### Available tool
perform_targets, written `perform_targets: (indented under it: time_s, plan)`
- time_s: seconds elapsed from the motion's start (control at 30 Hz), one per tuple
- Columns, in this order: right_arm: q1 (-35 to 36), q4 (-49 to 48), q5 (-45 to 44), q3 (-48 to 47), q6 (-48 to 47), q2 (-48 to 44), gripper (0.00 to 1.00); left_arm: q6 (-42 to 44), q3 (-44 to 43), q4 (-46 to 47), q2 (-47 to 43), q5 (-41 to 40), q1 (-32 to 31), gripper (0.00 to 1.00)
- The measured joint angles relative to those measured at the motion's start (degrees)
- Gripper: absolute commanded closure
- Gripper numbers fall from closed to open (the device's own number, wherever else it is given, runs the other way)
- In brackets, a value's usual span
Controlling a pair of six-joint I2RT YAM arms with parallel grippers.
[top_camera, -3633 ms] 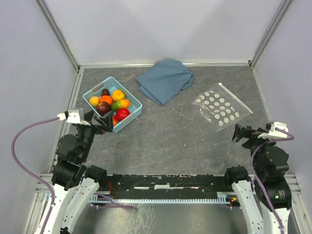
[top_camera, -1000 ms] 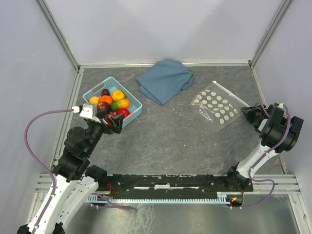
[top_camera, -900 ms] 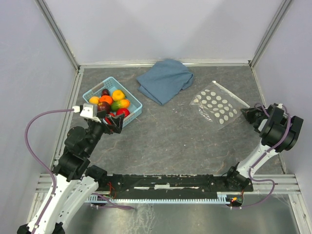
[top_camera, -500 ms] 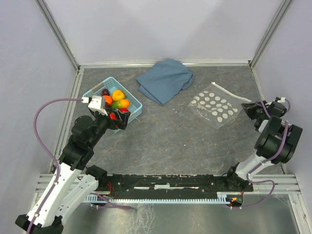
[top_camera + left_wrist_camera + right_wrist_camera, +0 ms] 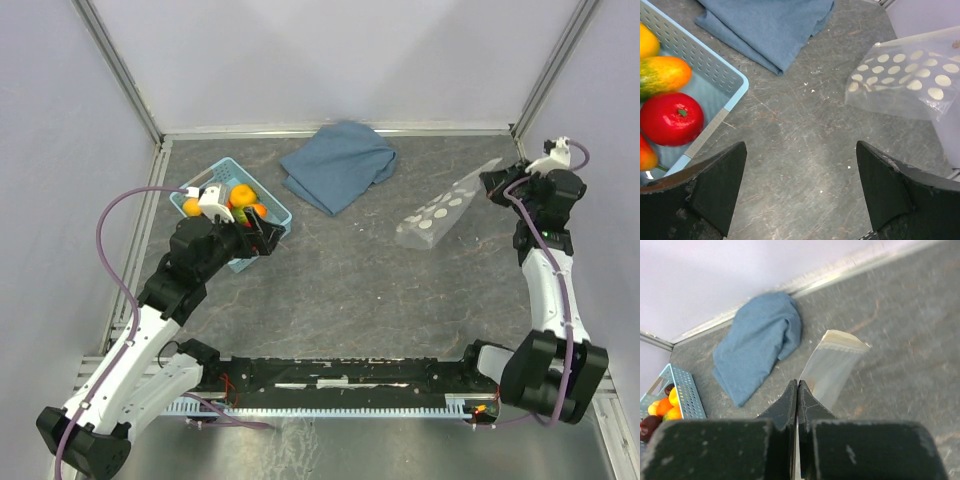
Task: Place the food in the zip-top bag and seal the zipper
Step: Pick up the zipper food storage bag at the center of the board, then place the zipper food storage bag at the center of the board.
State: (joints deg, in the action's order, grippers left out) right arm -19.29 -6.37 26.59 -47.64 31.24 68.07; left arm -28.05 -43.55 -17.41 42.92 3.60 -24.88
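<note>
The right tool (image 5: 493,181) sits at the upper right of the overhead view, close to the corner post, and in its own camera the two fingers (image 5: 790,400) are pressed flat together on the near end of the zip-top bag (image 5: 437,212). They pinch the plastic between them. The bag hangs tilted from that grip: its high end is at the tool and its low end hangs above the desk (image 5: 350,280) right of centre. Its white dots show through the clear film in the left wrist view, at the upper right.

The left tool (image 5: 800,150) is spread wide – nothing lies between its dark fingers (image 5: 715,185), only bare grey surface. In the overhead view it hovers just beside the lower right corner of the light-blue basket (image 5: 280,212), left of centre.

The food (image 5: 671,118) lies in the basket – a red fruit next to the corner, a green-and-orange one above it and a yellow one at the frame's upper left edge. None of it is in the bag.

A folded blue cloth (image 5: 340,165) lies at the top centre, between basket and bag, touching neither.
</note>
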Motion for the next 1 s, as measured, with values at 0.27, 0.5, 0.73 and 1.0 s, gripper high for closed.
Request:
perform_targets:
  time_s: [0.27,0.5,0.73,1.0]
  plan:
    - [6.1,8.7,-3.4,-11.6,-12.3,-4.3,0.98,-5.2,0.7,2.8,0.0,1.3,0.0,0.05]
    - [12.7,15.0,-2.3,-16.3,-22.1,-4.7,0.98,-8.8,4.5,5.5,-0.1,1.6,0.0,0.05]
    - [22.3,18.7,-2.1,-9.2,-27.7,-7.7,0.98,-12.2,8.8,8.3,0.2,2.8,0.0,0.06]
    - [35.0,18.9,-4.5,1.9,-28.0,-11.1,0.98,-16.3,12.5,11.7,1.3,3.1,0.0,0.06]
